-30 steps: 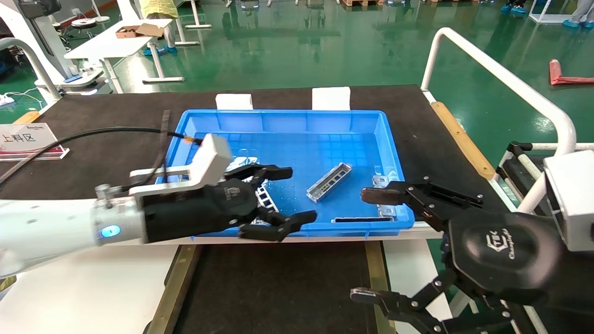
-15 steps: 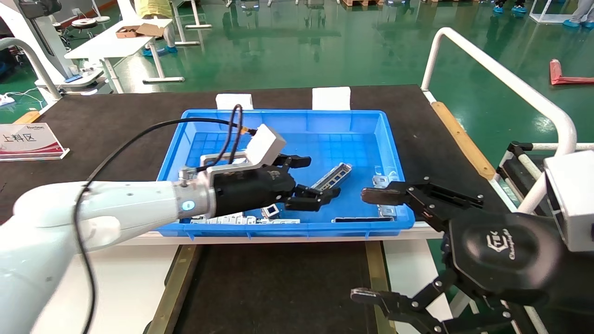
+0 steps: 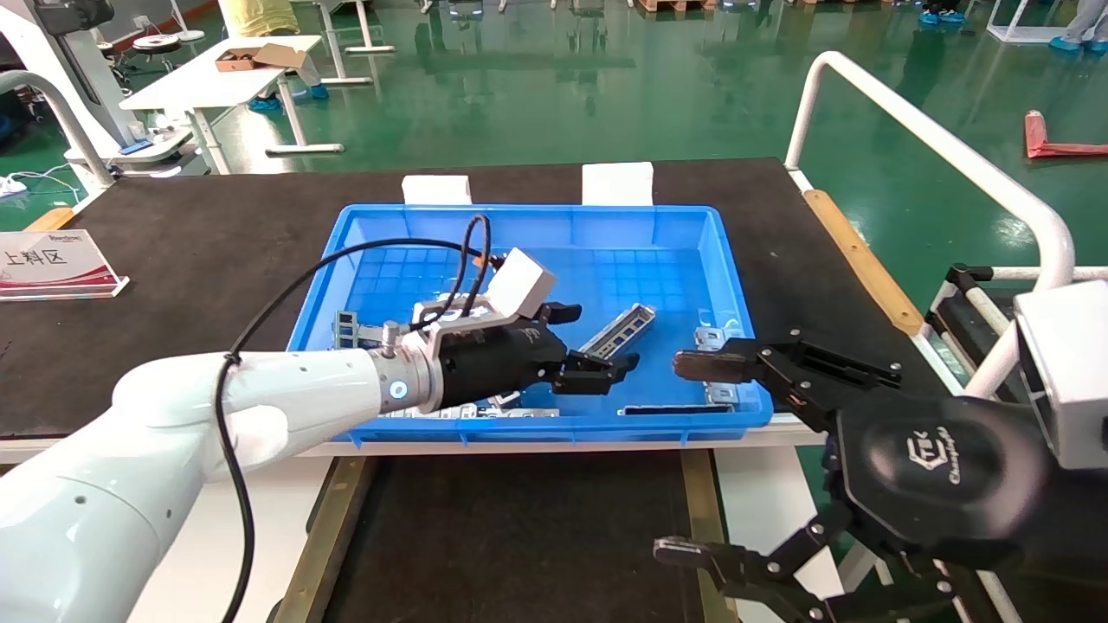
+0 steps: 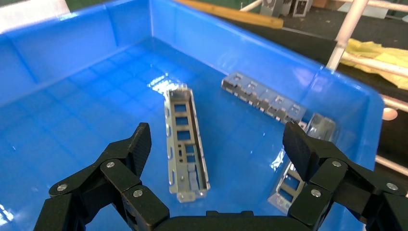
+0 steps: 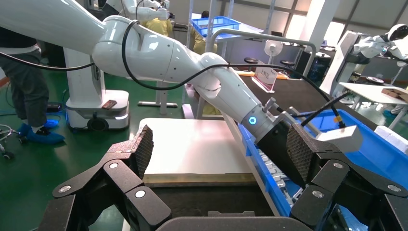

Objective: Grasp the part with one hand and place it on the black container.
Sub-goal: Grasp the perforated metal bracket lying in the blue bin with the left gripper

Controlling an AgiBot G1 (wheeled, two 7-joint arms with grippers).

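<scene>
Left gripper [image 3: 597,346] above blue bin [image 3: 731,285], fingers spread, poised over the part [image 4: 184,143] lying flat on bin floor, not touching. Right gripper [image 3: 692,459] parked wide open beside black container [image 3: 519,536]

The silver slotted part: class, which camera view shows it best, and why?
The left wrist view: the part lies whole on the blue bin floor between the open left gripper fingers. The head view shows it smaller, its near end hidden. The right wrist view misses it.
</scene>
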